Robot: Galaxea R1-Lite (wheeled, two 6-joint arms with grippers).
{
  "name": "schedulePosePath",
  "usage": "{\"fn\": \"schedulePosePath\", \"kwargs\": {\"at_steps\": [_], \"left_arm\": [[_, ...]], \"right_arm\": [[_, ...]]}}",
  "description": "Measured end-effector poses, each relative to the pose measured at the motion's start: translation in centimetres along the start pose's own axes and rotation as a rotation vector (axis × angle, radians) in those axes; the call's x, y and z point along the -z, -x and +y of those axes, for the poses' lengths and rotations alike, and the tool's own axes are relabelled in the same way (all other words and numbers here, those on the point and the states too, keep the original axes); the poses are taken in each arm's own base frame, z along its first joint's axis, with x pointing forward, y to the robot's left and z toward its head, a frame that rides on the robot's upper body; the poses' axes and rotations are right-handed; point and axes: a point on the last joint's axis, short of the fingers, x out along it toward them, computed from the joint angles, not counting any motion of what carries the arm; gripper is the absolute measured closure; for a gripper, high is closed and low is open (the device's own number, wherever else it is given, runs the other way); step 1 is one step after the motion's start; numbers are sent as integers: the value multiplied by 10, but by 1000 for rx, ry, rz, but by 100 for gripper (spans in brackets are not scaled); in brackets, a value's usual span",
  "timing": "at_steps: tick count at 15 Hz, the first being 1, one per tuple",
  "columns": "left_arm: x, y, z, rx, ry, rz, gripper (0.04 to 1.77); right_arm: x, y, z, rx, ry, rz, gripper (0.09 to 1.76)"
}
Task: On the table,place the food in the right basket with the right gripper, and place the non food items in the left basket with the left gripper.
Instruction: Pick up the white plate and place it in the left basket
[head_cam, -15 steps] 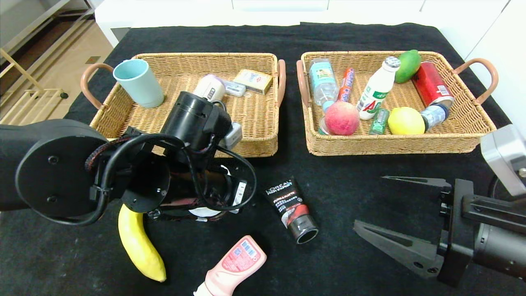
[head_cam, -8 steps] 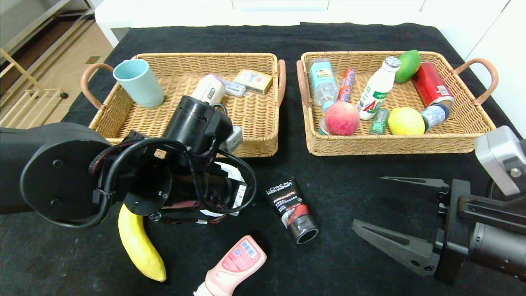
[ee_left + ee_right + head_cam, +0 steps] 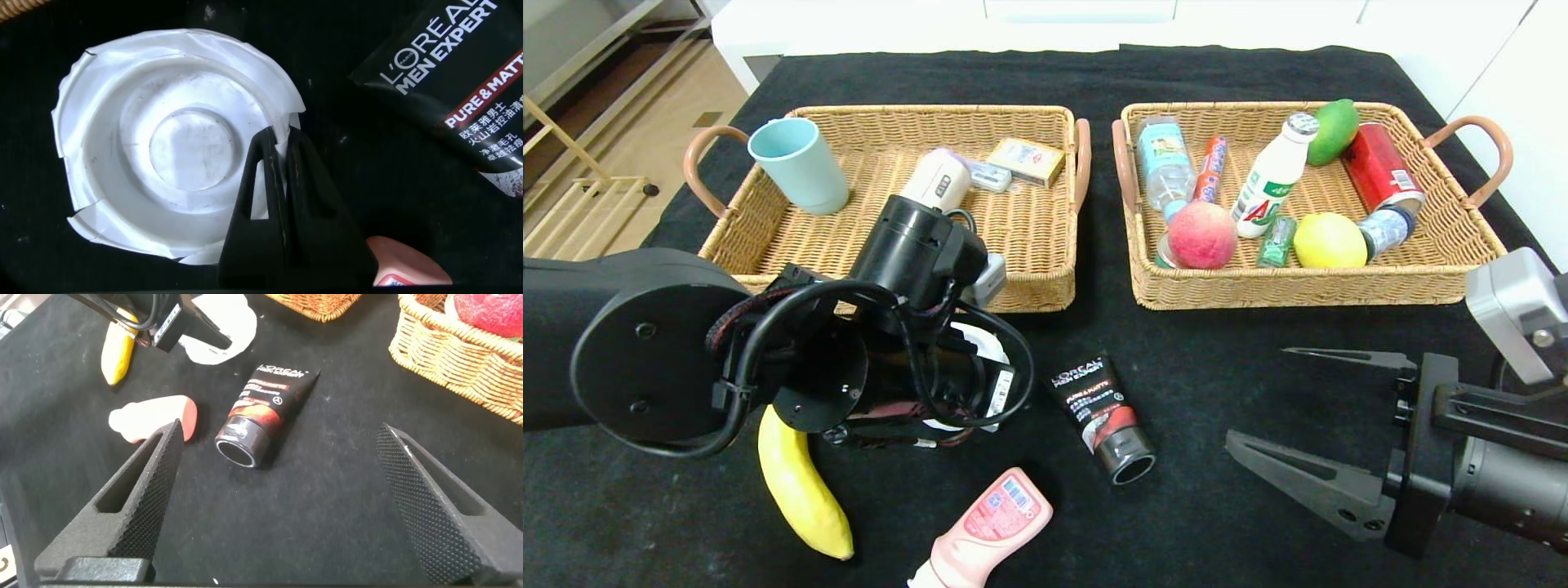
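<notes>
My left gripper (image 3: pixel 279 140) is shut on the torn rim of the white round container (image 3: pixel 163 147), which lies on the black table (image 3: pixel 1217 359) just in front of the left basket (image 3: pixel 1029 286). In the head view my left arm hides most of that container (image 3: pixel 982 343). The L'Oreal tube (image 3: pixel 1103 412) lies to its right and the pink bottle (image 3: pixel 984 527) near the front edge. The banana (image 3: pixel 800 482) lies at the front left. The peach (image 3: pixel 1202 235) and lemon (image 3: pixel 1330 240) sit in the right basket (image 3: pixel 1307 296). My right gripper (image 3: pixel 1258 398) hovers open and holds nothing, right of the tube (image 3: pixel 265 404).
The left basket holds a blue cup (image 3: pixel 799 163), a cream gadget (image 3: pixel 939 175) and small boxes. The right basket also holds bottles, a red can (image 3: pixel 1380 167) and a green mango (image 3: pixel 1334 129). White furniture stands behind the table, and open floor lies to the far left.
My left gripper has closed on the white container's rim and the arm has shifted slightly. My right arm has drifted a little.
</notes>
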Motion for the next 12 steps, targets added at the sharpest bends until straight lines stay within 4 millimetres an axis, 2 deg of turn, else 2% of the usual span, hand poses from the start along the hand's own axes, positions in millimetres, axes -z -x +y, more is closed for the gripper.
{"fn": "schedulePosePath", "kwargs": {"at_steps": [6, 12], "left_arm": [[1, 6, 1, -3, -8, 4, 168], [-3, 47, 7, -49, -27, -25, 168]], "right_arm": [[0, 0, 0, -2, 0, 1, 14], [1, -1, 3, -13, 0, 6, 14]]}}
